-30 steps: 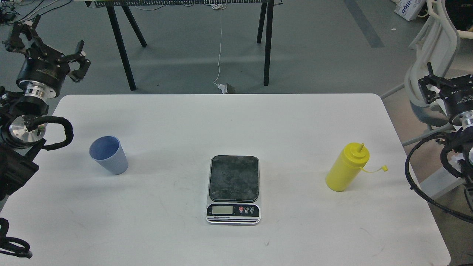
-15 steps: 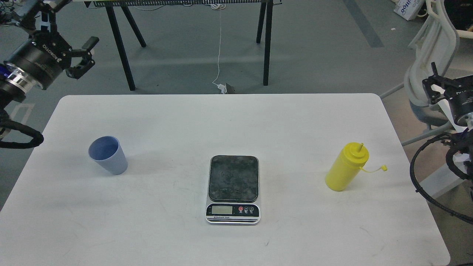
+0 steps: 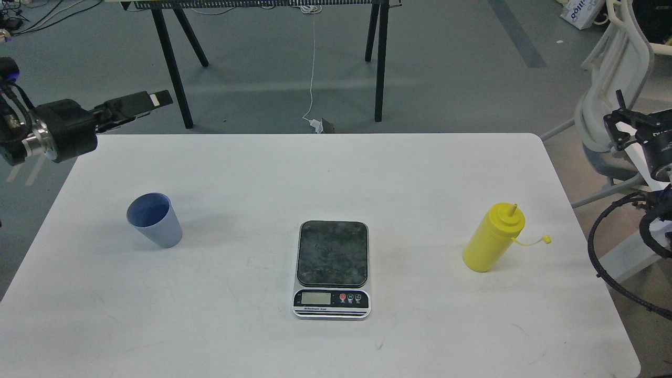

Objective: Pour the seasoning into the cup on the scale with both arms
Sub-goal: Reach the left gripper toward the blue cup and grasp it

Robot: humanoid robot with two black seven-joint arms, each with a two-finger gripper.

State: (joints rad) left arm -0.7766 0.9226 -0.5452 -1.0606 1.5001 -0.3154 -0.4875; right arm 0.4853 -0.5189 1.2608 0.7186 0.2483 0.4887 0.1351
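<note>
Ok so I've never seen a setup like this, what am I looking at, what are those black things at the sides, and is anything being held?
This is one view from a robot's own head, looking down at a white table. The black things are its two arms. The left gripper points sideways above the table's far left corner; the right gripper sits off the right edge. Neither holds anything. On the table stand a bluish cup at left, a kitchen scale with nothing on it in the middle, and a yellow squeeze bottle, cap off, at right.

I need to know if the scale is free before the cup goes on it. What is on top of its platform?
Nothing stands on the scale: its dark worn platform is bare. The cup stands apart on the table, to the left. Whatever lies beneath the scale is hidden.
</note>
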